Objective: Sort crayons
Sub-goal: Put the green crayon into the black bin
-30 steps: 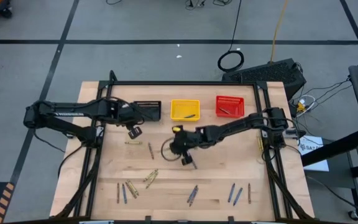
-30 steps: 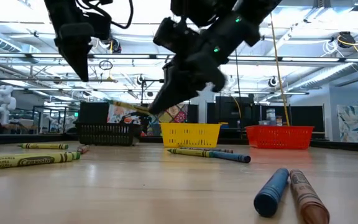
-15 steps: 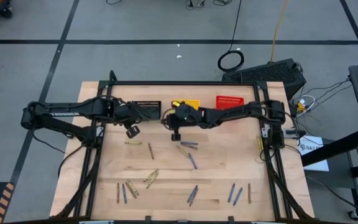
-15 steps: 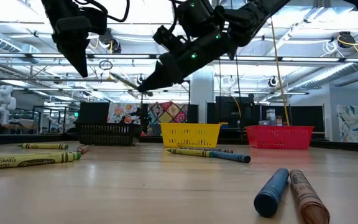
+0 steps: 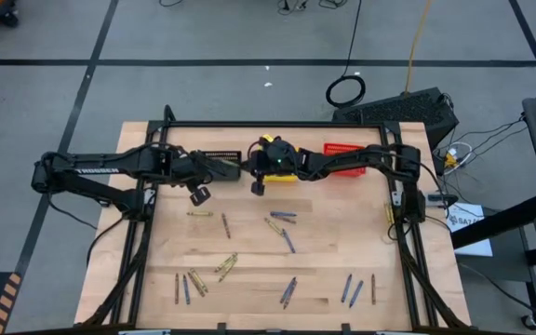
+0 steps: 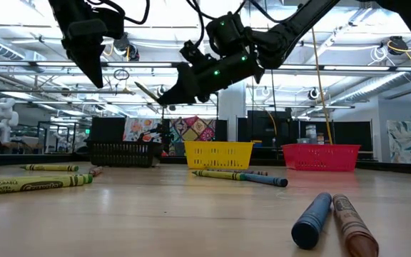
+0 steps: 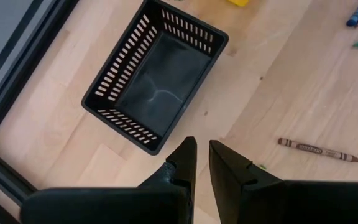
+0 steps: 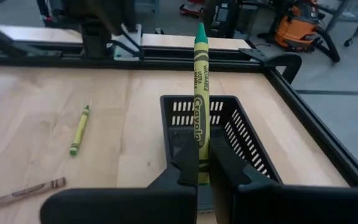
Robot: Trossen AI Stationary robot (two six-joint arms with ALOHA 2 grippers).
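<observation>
Two arms over one desk (image 5: 324, 251): the right gripper (image 5: 258, 186), jaws clamped on a yellow-green crayon (image 8: 198, 93), has travelled within the last second from mid-desk up to the basket row, now between the black basket (image 5: 220, 165) and the yellow basket (image 5: 277, 164); judged, a drop is near. Left gripper (image 5: 200, 195) waits beside the black basket, jaws nearly together, empty. Three baskets: black, yellow, red basket (image 5: 343, 158). Roughly seventeen loose crayons (image 5: 282, 226) remain scattered on the desk.

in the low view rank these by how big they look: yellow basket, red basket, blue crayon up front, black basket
1. Red basket
2. Yellow basket and black basket: near alike, unranked.
3. Blue crayon: sits nearest the camera, so it looks oversized.
</observation>
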